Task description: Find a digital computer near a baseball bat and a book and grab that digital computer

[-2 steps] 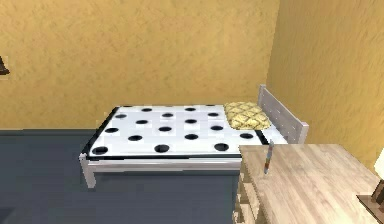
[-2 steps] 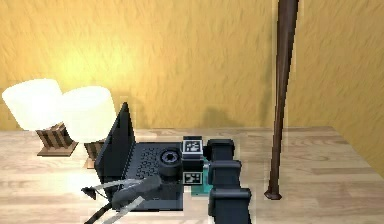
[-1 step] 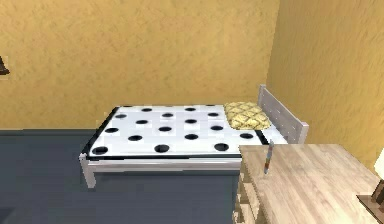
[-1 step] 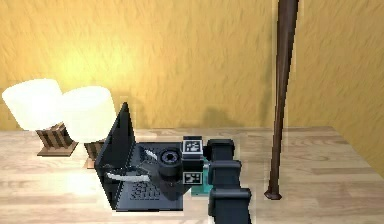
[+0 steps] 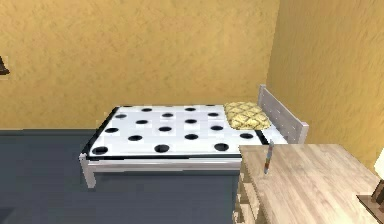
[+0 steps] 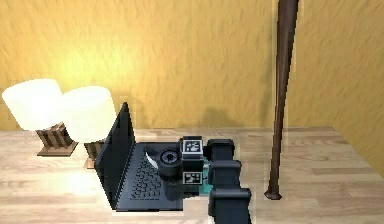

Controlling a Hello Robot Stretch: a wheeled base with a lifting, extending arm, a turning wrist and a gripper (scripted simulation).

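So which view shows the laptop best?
The arm side view. There the laptop sits open on the wooden table, seen side-on, with two lamps to its left and an upright bat to its right. The forward view takes in a bed and the corner of a wooden tabletop.

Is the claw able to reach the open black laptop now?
Probably yes: the claw is right at the open black laptop, nothing between them; the tall brown baseball bat stands aside.
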